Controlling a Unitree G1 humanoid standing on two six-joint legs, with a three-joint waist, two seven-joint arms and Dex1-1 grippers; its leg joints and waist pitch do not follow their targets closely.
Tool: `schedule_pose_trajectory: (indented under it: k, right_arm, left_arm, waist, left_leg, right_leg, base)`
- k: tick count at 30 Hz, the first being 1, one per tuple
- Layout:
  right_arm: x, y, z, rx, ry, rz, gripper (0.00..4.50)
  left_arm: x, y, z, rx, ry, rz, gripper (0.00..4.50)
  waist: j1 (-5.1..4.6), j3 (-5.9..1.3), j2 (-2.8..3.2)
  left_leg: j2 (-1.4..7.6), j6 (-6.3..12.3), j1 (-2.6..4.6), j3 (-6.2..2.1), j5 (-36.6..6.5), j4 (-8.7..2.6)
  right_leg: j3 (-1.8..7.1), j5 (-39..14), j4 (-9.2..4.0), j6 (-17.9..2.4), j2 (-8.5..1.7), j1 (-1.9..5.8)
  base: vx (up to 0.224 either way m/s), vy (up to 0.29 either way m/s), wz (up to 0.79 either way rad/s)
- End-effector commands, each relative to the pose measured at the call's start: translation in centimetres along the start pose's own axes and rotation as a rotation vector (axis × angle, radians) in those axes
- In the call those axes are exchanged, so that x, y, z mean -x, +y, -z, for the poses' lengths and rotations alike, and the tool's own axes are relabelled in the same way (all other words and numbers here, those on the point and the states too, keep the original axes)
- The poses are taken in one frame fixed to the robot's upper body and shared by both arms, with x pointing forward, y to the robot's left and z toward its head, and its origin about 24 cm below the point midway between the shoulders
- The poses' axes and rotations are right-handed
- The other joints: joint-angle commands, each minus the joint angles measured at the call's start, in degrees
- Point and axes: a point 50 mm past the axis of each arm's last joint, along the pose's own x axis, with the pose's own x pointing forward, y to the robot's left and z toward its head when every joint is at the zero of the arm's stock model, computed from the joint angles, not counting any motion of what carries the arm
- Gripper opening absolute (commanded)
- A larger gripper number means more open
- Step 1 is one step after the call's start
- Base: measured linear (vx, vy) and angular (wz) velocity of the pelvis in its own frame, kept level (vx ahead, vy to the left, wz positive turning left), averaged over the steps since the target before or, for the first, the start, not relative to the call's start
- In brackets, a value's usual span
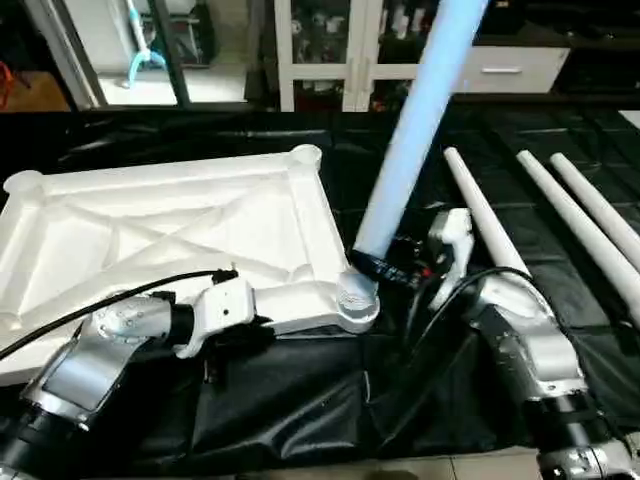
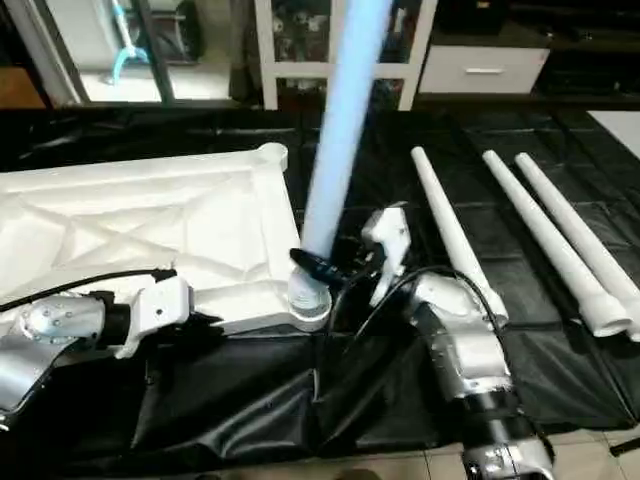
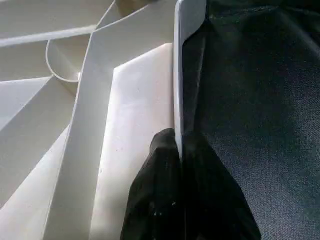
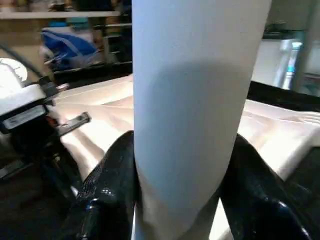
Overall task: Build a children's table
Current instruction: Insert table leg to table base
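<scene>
a leg (image 1: 415,130) is clamped by the right gripper (image 1: 378,266) above the top's (image 1: 180,235) near corner socket (image 1: 356,299). the top's near rim is pinched by the closed left gripper (image 3: 181,150).

Work surface = crinkled glossy black plastic sheet (image 1: 300,400) spread over a table top, w/ a strip of pale tiled floor (image 2: 600,440) showing at its near edge. Far side: white glass-door cabinet (image 1: 330,50) w/ cluttered shelves inside, next to it a low white drawer unit (image 1: 510,68) w/ a metal bar handle. Far left: dark-framed glass door (image 1: 130,50), bright daylight on pale floor behind it.
</scene>
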Motion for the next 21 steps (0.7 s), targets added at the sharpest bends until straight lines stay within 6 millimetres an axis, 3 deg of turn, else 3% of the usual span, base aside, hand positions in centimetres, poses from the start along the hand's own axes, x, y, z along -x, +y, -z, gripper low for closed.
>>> schedule_pose_trajectory:
  k: [1,7,12,21]
  right_arm:
    - [-0.1,0.1,0.1,0.009,0.017,-0.035,1.84]
    - [0.9,-0.1,1.0,0.040,0.066,-0.073,1.84]
    - [1.8,-0.5,1.2,0.062,0.088,-0.065,1.84]
    - [2.8,-1.5,1.6,0.053,0.096,-0.012,1.84]
  left_arm:
    - [-1.1,-1.2,1.1,0.042,0.035,0.032,0.10]
    - [-2.1,-1.3,0.7,0.051,-0.022,0.005,0.10]
    - [-2.2,-1.2,0.9,0.051,-0.028,0.002,0.10]
    - [-2.2,-1.3,1.0,0.037,-0.021,0.013,0.10]
  waist:
    - [0.02,-2.87,-0.81]
    - [0.62,-2.75,-1.15]
    - [0.86,-2.78,-0.95]
    - [0.77,-2.66,-1.27]
  left_leg:
    - [6.15,6.46,1.85,-2.15,-5.7,-5.58]
    - [6.19,6.22,1.74,-2.01,-7.3,-5.65]
    - [6.26,5.55,1.83,-2.05,-8.4,-5.81]
    - [6.26,5.45,1.74,-1.96,-10.0,-5.94]
  right_leg:
    - [1.91,4.1,-3.27,-20.6,-4.03,1.40]
    - [2.07,1.2,-3.57,-20.0,-4.29,1.33]
    - [2.12,-0.7,-3.73,-19.4,-4.27,1.16]
    - [2.23,-3.4,-4.11,-19.4,-4.29,0.99]
  base:
    - [0.000,0.000,0.00]
    - [0.000,0.000,0.00]
    - [0.000,0.000,0.00]
    - [0.000,0.000,0.00]
